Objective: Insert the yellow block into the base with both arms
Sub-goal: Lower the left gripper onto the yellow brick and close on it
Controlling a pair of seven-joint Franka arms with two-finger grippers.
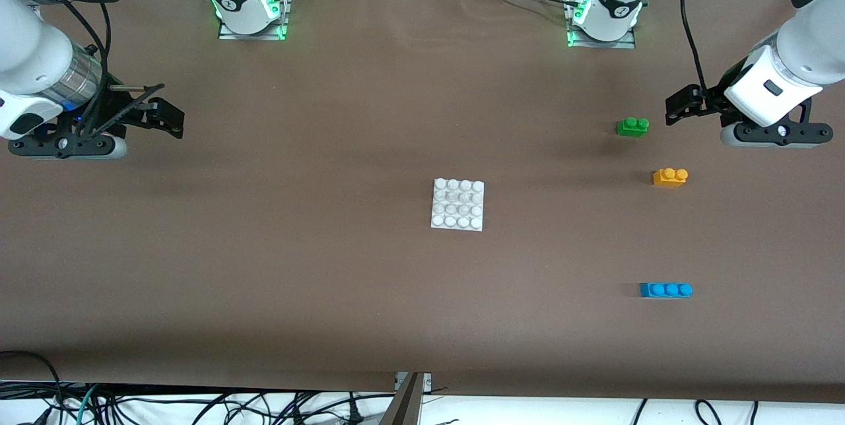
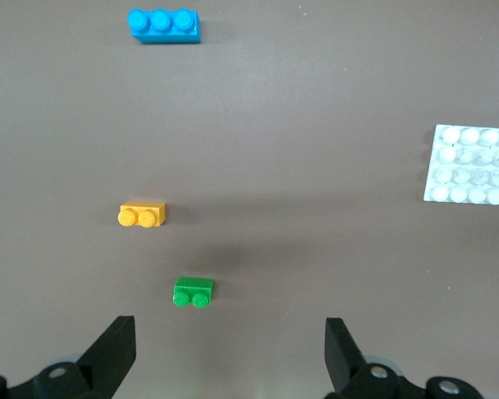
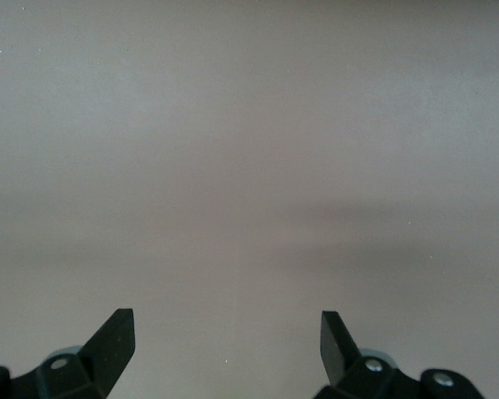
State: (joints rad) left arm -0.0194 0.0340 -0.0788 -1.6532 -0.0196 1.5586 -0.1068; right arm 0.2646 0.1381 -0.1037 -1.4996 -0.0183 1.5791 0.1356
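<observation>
The yellow block (image 1: pixel 670 177) lies on the table toward the left arm's end, studs up; it also shows in the left wrist view (image 2: pixel 142 214). The white base (image 1: pixel 458 204) lies flat near the table's middle and appears in the left wrist view (image 2: pixel 471 165) too. My left gripper (image 1: pixel 676 107) is open and empty, up over bare table beside the green brick; its jaws show spread wide in its wrist view (image 2: pixel 230 353). My right gripper (image 1: pixel 168 118) is open and empty, up over bare table at the right arm's end; its wrist view (image 3: pixel 228 345) shows only tabletop.
A green two-stud brick (image 1: pixel 632 127) lies farther from the front camera than the yellow block and shows in the left wrist view (image 2: pixel 193 292). A blue three-stud brick (image 1: pixel 665 290) lies nearer to the camera and shows there too (image 2: pixel 164 24). Brown cloth covers the table (image 1: pixel 297 247).
</observation>
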